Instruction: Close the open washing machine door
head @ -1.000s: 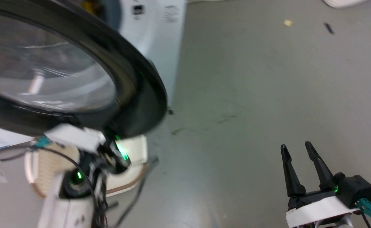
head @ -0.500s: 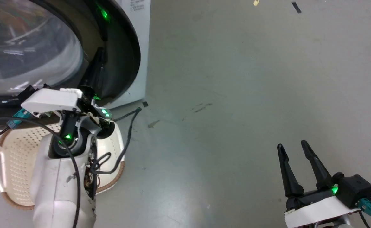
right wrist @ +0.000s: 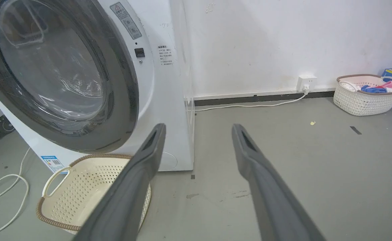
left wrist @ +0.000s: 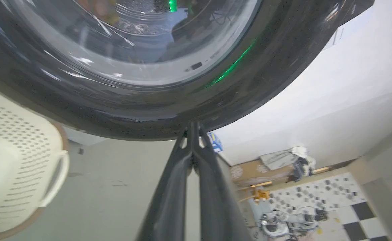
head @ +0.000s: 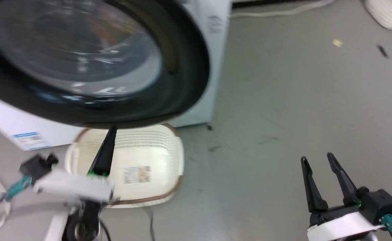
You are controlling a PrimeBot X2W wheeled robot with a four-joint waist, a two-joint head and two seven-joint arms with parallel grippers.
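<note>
While the washing machine door stands open at the front of the white washing machine, its wide black rim and clear glass window are seen large at the upper left of the head view. It is not latched. The left gripper is held below the door with its two dark fingers pressed together, nothing between them, and the tips are set against the lower edge of the black rim. A cream perforated basket is placed on the grey floor just in front of the washer, beneath the door and the left gripper. A blue label is seen low on the washer's front, beside the basket. The right gripper is held well apart from the washer, over the floor, with its fingers spread apart and empty. Along the far wall a white cable is run to a wall socket, and a second basket filled with clothes is set near it.
</note>
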